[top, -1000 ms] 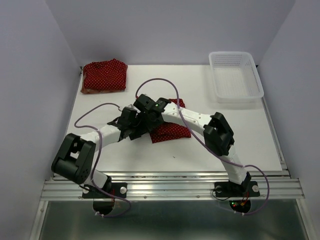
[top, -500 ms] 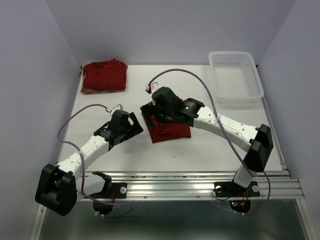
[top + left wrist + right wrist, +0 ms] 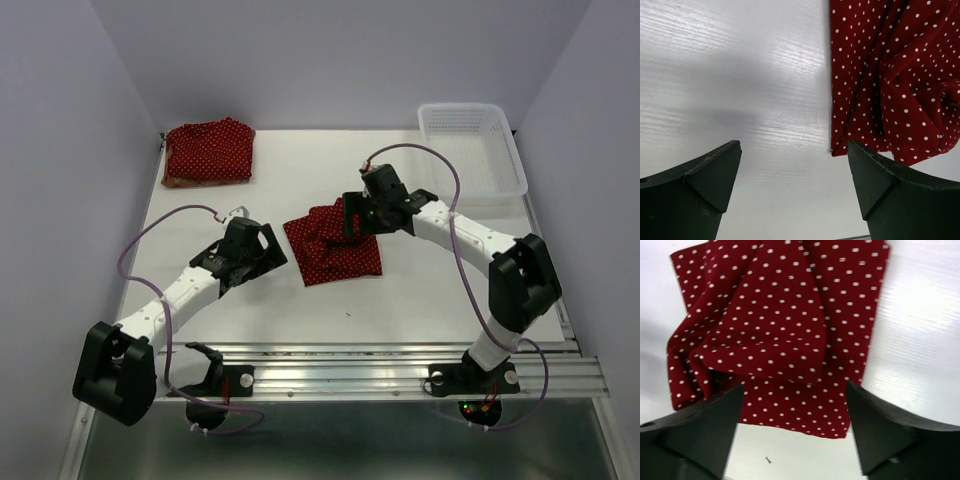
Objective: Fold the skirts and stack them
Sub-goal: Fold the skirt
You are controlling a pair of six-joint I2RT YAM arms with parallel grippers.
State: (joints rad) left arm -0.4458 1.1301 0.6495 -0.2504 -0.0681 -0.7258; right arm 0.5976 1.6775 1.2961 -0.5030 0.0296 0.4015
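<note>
A dark red skirt with white dots lies folded and a bit rumpled in the middle of the table; it also shows in the left wrist view and the right wrist view. A second dotted red skirt lies folded at the far left corner. The checked skirt is out of view. My left gripper is open and empty, just left of the middle skirt, over bare table. My right gripper is open and empty, above the skirt's far right part.
A white mesh basket stands at the far right of the white table. The purple cables loop above both arms. A tiny dark speck lies on the table near the skirt's front edge.
Both arms have drawn apart from the middle skirt. The left gripper pulled back to the left, the right gripper moved right and back, and the skirt lies released on the table.
</note>
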